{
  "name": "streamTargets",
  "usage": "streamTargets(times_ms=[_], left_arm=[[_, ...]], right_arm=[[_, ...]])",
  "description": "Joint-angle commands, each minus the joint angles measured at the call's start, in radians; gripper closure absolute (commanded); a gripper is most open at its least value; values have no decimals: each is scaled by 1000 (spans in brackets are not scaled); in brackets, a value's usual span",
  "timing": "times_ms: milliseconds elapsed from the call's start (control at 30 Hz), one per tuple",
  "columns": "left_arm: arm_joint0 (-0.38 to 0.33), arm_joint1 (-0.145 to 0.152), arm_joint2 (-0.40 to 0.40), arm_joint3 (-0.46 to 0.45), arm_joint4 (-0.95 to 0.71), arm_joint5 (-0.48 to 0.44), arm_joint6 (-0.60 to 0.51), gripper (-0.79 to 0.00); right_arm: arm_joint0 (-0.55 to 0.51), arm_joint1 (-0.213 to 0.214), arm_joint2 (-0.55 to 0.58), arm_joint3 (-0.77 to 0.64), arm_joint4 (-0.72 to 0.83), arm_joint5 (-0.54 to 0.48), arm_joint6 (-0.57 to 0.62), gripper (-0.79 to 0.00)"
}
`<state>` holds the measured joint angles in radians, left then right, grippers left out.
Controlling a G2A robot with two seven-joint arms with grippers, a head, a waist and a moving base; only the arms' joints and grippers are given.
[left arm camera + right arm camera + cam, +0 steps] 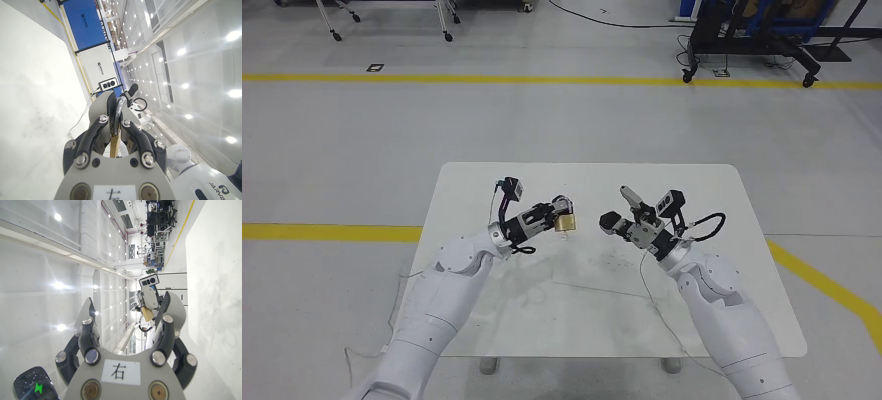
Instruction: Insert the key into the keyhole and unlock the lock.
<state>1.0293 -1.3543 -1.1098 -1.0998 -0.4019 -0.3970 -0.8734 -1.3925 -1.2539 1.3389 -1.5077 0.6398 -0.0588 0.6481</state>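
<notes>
1. Lock (564, 222) first, set against the biggest thing in view: it hangs in the air over the middle of the white table (702, 190) and does not touch it. The table is a smooth, matte slab with rounded corners and faint scuffs.
2. Your left gripper (115, 98) is clamped on the lock. Its ribbed black pads (111, 102) pinch across it, and a strip of brass shows between the fingers nearer the palm.
3. Your right gripper (128, 300) has its fingers spread wide with nothing between them. It sits near the lock, level with it and facing it, but apart from it.
4. The lock's brass body (147, 313) is a small squared block with flat faces and a dull golden sheen.
   - Expect it to be dense for its size, fully rigid and rather slick.
   - The flat faces are the place to hold it, though you now grip the lock by its shackle.
   - Judge the grip as needing to be firm, since a turning load will try to twist the lock between the pads.
5. The shackle (139, 298) is a polished silvery loop of round bar. It is a poor place to take hold, because round steel would likely roll or slip.
6. The keyhole is too small to make out, so you cannot tell which way it faces.
</notes>
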Motion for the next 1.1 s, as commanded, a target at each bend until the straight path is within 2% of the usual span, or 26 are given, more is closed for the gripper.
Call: streamTargets(times_ms=[0,33,267,333,633,933,1067], left_arm=[[0,-2,10,9,-41,61,-32,0],[0,-3,12,12,-58,85,-43,0],[0,-3,12,12,-58,85,-43,0],[11,-1,12,-12,-31,82,-12,0],[57,11,48,-118,292,-68,121,0],[66,18,70,-153,448,-62,172,0],[73,21,87,-174,563,-51,209,0]], right_arm=[[1,0,-1,2,1,2,1,-785],[1,0,-1,2,1,2,1,-785],[1,0,-1,2,1,2,1,-785],[-1,0,-5,-2,-7,0,-5,-785],[3,3,-20,47,-219,-173,-70,-785],[-23,11,37,53,-347,-315,-190,-785],[-25,11,40,53,-351,-318,-194,-785]])
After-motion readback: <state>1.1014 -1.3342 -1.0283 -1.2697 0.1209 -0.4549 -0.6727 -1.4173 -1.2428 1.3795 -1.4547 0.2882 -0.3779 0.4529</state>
